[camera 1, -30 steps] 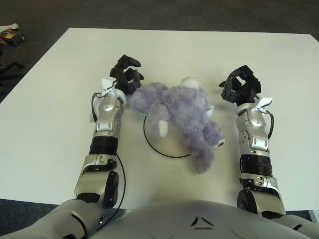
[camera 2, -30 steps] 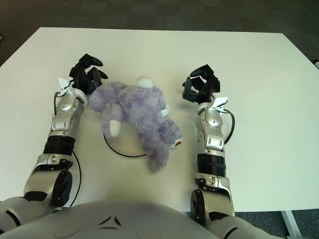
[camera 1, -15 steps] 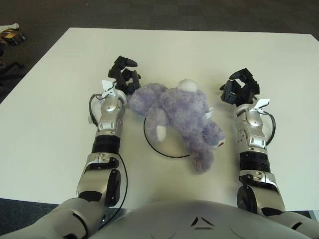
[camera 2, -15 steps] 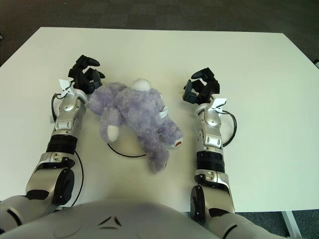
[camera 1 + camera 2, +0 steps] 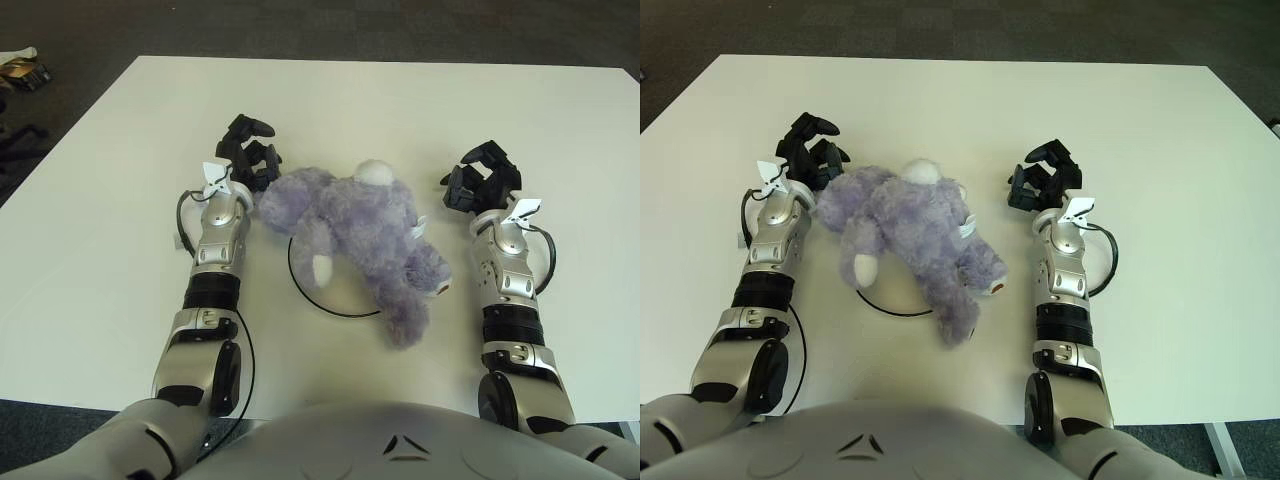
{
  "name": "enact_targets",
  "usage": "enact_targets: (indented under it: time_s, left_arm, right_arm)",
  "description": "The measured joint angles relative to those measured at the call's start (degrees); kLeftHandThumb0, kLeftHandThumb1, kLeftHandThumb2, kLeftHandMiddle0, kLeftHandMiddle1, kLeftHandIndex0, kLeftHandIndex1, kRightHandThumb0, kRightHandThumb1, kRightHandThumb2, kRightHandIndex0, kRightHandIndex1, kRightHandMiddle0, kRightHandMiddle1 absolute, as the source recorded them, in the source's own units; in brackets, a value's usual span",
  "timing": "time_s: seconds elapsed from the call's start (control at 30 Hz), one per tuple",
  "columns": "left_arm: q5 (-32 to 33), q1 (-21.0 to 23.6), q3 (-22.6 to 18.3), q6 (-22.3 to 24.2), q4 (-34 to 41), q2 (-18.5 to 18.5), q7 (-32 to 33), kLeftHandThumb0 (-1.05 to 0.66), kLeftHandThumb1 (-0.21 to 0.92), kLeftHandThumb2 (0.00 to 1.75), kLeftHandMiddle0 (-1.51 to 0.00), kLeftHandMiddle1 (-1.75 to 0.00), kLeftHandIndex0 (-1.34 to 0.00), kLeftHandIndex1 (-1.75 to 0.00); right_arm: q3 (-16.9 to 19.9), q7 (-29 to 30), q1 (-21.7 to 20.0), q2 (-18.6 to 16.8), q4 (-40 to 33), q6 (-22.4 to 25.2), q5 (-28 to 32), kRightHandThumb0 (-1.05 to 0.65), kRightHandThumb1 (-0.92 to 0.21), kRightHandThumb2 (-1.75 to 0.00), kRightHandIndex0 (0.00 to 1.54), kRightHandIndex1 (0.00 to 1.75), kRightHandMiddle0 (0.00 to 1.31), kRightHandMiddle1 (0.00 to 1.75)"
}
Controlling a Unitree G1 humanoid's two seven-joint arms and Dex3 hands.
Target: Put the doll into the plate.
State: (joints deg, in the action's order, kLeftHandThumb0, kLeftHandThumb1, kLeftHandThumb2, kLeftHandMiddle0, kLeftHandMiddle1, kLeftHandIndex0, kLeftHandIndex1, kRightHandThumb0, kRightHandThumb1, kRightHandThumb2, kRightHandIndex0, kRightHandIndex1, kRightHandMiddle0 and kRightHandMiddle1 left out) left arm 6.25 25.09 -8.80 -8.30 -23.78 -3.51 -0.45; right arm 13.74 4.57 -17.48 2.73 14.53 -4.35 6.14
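Note:
A fluffy purple doll (image 5: 360,235) with a white tail and white foot lies across the plate (image 5: 305,288), a white dish with a thin dark rim; only its near-left arc shows from under the doll. My left hand (image 5: 247,160) hangs just left of the doll's upper end, fingers curled, touching or nearly touching the fur and holding nothing. My right hand (image 5: 481,184) is to the right of the doll, a small gap away, fingers loosely curled and empty.
The white table (image 5: 120,250) spreads around both arms. Its far edge meets dark carpet (image 5: 300,25). A small object (image 5: 20,68) lies on the floor at the far left.
The doll has settled slightly lower onto the plate. Both hands have eased outward and down a little, away from the doll.

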Motion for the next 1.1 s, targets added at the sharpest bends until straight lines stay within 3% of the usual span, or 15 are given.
enact_targets:
  time_s: [0.2,0.6,1.1]
  left_arm:
    - [0.6,-0.8,0.1,-0.2,0.5,0.0,-1.4,-0.01,0.22,1.43,-0.58,-1.75,-0.56,-1.74]
    - [-0.1,-2.2,1.4,-1.8,0.6,0.2,-2.6,-0.01,0.2,1.45,-0.58,-1.75,-0.57,-1.75]
    - [0.5,-1.2,2.0,-6.7,-6.3,0.2,-5.9,-0.01,0.19,1.47,-0.6,-1.75,-0.59,-1.75]
  right_arm:
    - [0.0,0.4,0.0,0.0,0.0,1.0,0.0,-0.01,0.02,-1.55,0.97,1.32,0.72,1.75]
    - [-0.1,0.4,0.2,0.1,0.0,2.3,0.0,-0.01,0.03,-1.6,0.95,1.41,0.71,1.75]
    - [-0.4,0.1,0.3,0.2,0.5,2.3,0.0,-0.01,0.02,-1.59,0.95,1.42,0.68,1.75]
